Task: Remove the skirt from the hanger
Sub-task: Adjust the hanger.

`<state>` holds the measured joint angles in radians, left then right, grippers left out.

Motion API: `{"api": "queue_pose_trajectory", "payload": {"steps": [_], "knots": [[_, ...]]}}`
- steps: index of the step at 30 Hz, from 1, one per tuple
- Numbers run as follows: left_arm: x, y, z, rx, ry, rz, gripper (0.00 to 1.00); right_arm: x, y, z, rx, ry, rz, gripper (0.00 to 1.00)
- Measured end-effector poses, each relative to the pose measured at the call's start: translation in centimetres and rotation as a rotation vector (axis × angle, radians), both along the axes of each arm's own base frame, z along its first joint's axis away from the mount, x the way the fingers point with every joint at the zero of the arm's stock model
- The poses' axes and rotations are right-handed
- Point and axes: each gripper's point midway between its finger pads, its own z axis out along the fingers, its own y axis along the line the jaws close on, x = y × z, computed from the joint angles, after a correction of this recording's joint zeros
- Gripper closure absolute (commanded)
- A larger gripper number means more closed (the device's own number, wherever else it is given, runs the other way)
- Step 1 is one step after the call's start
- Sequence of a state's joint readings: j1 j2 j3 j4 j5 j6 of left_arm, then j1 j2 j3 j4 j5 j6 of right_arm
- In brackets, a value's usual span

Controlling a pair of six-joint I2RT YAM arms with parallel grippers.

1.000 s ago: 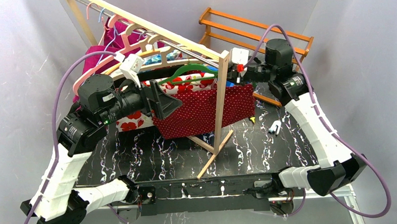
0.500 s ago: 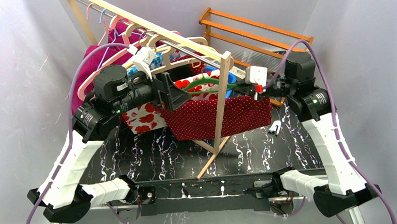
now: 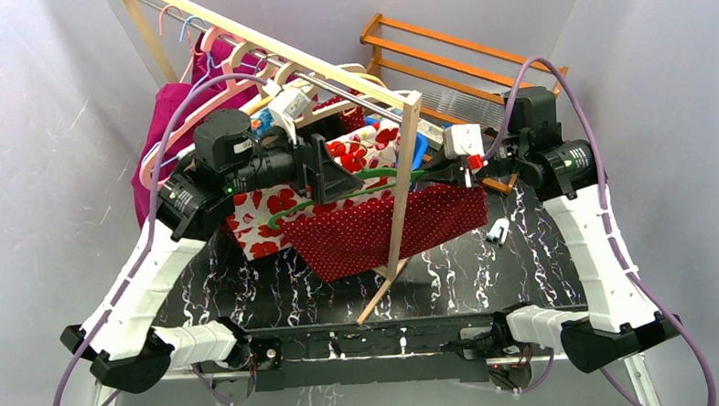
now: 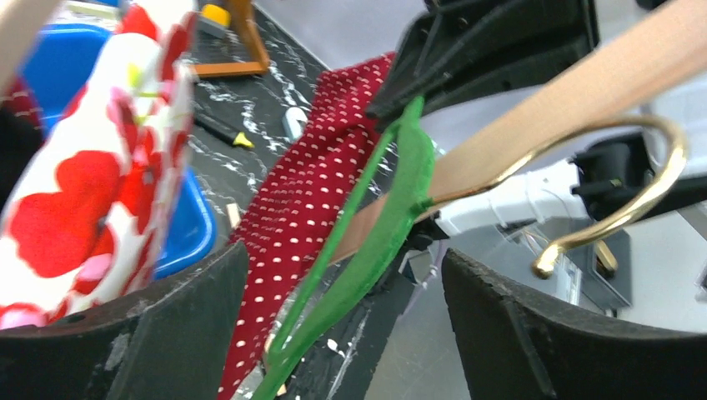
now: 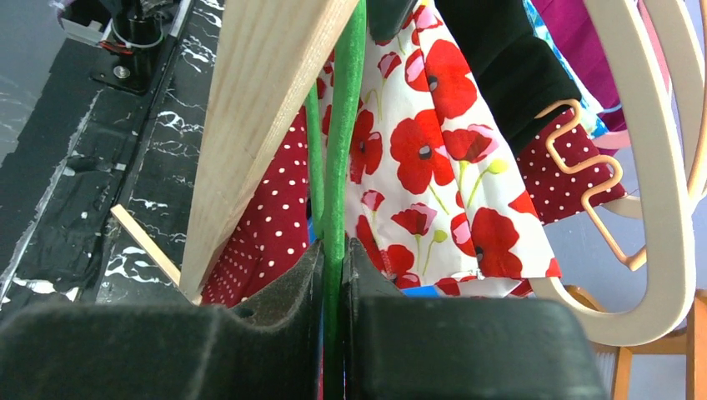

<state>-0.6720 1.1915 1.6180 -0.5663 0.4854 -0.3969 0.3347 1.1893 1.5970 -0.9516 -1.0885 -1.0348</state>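
Observation:
The skirt (image 3: pixel 375 225) is dark red with white dots and hangs from a green hanger (image 3: pixel 373 177) just behind the wooden rack post (image 3: pixel 403 183). My right gripper (image 3: pixel 439 169) is shut on the hanger's right end; the right wrist view shows the green hanger (image 5: pixel 346 125) pinched between the jaws of the right gripper (image 5: pixel 335 250), with the skirt (image 5: pixel 271 225) to its left. My left gripper (image 3: pixel 341 172) stands open at the hanger's left part. In the left wrist view the green hanger (image 4: pixel 392 225) and skirt (image 4: pixel 308 192) run between the wide fingers of the left gripper (image 4: pixel 338 275) without touching them.
A poppy-print garment (image 3: pixel 269 211) hangs right behind the skirt. A magenta garment (image 3: pixel 173 110) and several pale hangers fill the rail (image 3: pixel 266 44) at the back left. An orange wooden rack (image 3: pixel 459 57) stands at the back right. A small white object (image 3: pixel 497 231) lies on the black table.
The right gripper has carried the hanger and skirt toward the front of the table, and the hanger now tilts with its left end low. The left arm has moved to the right beside it.

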Motion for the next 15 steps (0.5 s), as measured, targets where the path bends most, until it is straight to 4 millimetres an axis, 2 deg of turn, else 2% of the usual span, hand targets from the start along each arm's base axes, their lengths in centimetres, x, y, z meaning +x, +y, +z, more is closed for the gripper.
{"api": "queue_pose_trajectory", "payload": {"steps": [1, 5, 11, 14, 15], "knots": [[-0.4, -0.3, -0.2, -0.010, -0.003, -0.031, 0.30, 0.0, 0.1, 0.1, 0.005, 0.004, 0.007, 1.00], [-1.3, -0.8, -1.1, -0.025, -0.011, -0.101, 0.37, -0.5, 0.3, 0.8, 0.027, 0.012, 0.033, 1.00], [-1.4, -1.9, -0.4, -0.066, -0.042, -0.170, 0.55, -0.9, 0.5, 1.1, 0.042, 0.022, 0.053, 1.00], [-1.2, -2.4, -0.3, -0.075, -0.068, -0.198, 0.82, -0.8, 0.4, 1.0, 0.041, 0.038, 0.045, 1.00], [-1.2, -2.4, -0.2, -0.077, -0.082, -0.205, 0.87, -0.6, 0.4, 1.0, 0.040, 0.042, 0.040, 1.00]]}}
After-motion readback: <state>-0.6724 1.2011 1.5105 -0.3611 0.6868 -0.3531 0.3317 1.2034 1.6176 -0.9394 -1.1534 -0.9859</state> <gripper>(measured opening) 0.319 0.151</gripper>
